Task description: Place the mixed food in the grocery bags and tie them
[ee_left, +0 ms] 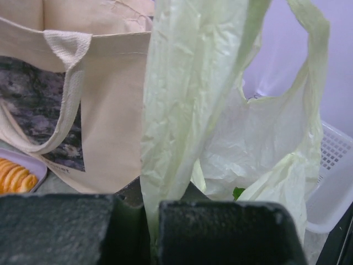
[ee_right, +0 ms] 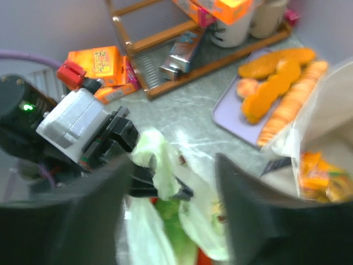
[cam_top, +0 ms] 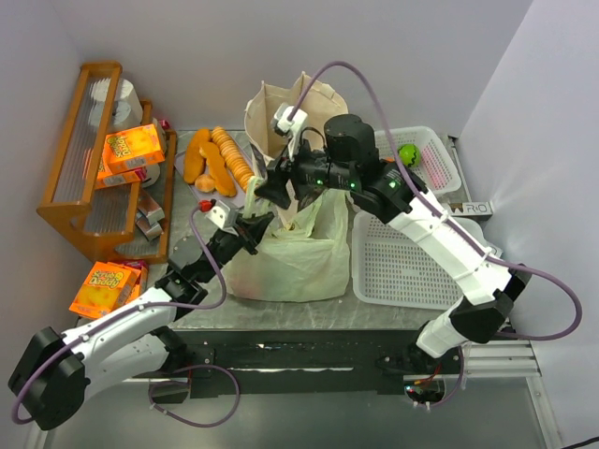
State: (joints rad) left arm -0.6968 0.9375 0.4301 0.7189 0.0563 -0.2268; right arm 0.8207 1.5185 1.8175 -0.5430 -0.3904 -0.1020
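Pinching the loop handle (ee_left: 171,110) of the pale-green bag (cam_top: 299,262), left jaws; right jaws parted wide.

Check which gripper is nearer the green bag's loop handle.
Left. The left gripper has its jaws shut on the loop handle of the green bag. The right gripper is close by, just beyond it toward the tote, jaws open and not gripping it.

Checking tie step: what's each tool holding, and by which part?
Left tool is shut on the pale-green plastic bag, pinching one bunched loop handle. Right tool is open, holding nothing.
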